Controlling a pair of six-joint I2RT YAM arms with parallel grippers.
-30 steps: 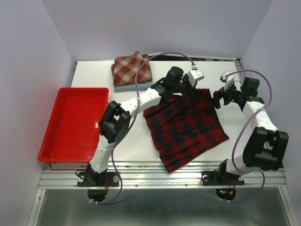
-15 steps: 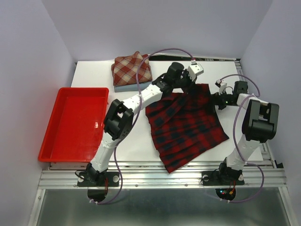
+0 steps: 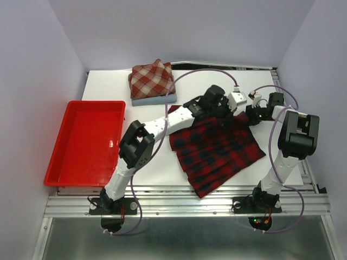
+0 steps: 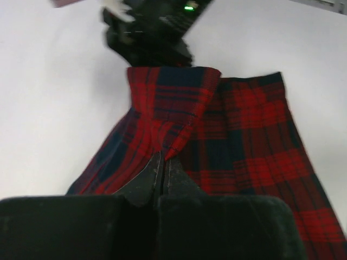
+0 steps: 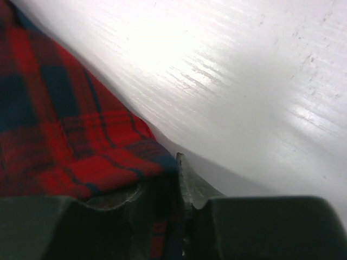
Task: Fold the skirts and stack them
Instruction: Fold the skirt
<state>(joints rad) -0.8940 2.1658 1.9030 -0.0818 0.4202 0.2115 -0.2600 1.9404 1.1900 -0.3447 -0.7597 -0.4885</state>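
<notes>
The red and navy plaid skirt point(image 3: 219, 151) lies spread at centre right of the table. My left gripper point(image 3: 226, 110) is shut on its back edge, and a flap of the plaid skirt point(image 4: 173, 103) hangs from the pinch at the left gripper point(image 4: 162, 158). My right gripper point(image 3: 251, 115) is at the skirt's back right corner. In the right wrist view that corner of the plaid skirt point(image 5: 81, 146) runs in between the jaws of the right gripper point(image 5: 165, 174), which are closed on it. At the back, the brick-red and cream check skirt point(image 3: 151, 78) lies folded on the folded light blue skirt point(image 3: 157, 100).
A red plastic tray point(image 3: 59, 162) sits at the left edge of the table. The right arm's wrist point(image 4: 152, 32) shows close ahead in the left wrist view. Purple cables loop above both arms. Bare white table point(image 3: 108, 86) surrounds the folded stack.
My left gripper has carried the skirt's back edge towards the front, folding the cloth over. My right gripper has closed from wide open onto the back right corner.
</notes>
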